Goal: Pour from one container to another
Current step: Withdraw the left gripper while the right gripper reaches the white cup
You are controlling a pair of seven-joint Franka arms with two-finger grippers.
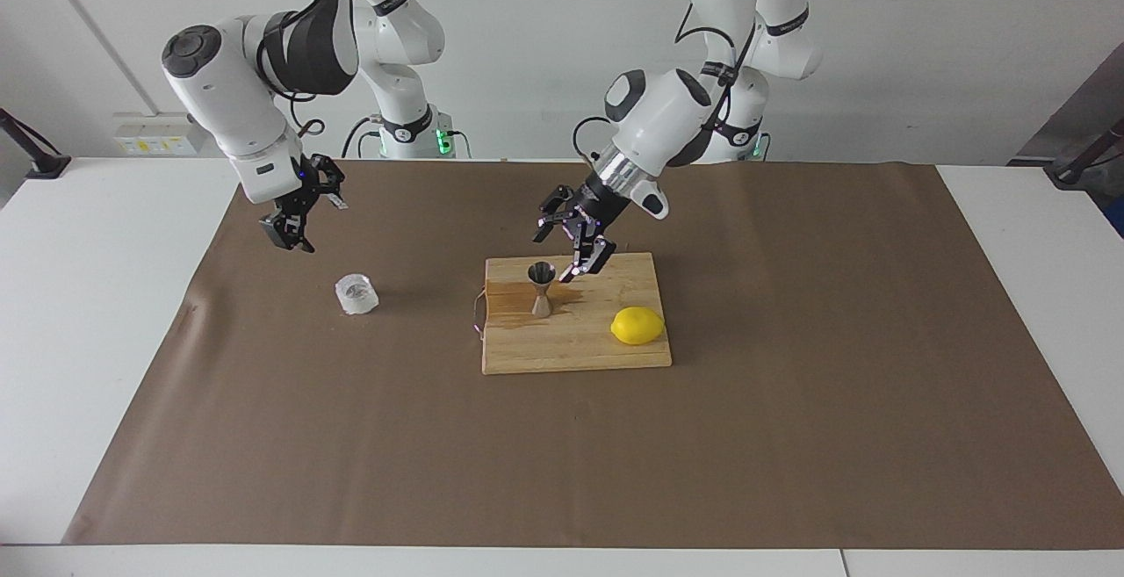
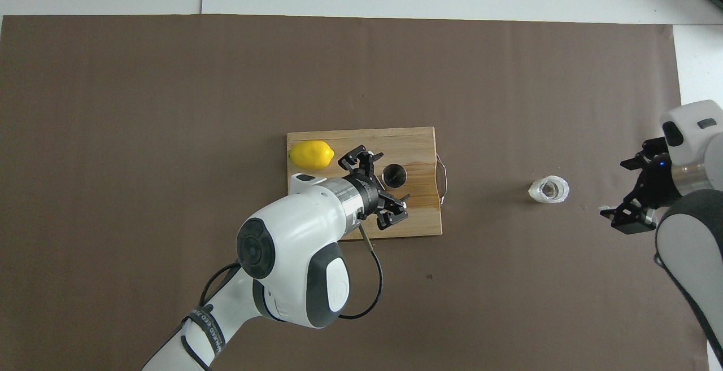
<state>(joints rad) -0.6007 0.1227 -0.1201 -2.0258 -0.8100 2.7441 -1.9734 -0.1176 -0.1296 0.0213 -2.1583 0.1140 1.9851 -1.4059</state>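
Steel jigger (image 1: 541,288) stands upright on the wooden cutting board (image 1: 575,353) at the middle of the table, toward the board's handle end; a lemon (image 1: 637,326) lies at the board's other end. Left gripper (image 1: 573,244), jaws wide and holding nothing, hangs over the board's edge nearest the robots, apart from the jigger. Clear faceted cup (image 1: 356,293) rests on the brown paper (image 1: 790,436) toward the right arm's end. Right gripper (image 1: 296,227), jaws wide and empty, hangs above the paper near the cup.
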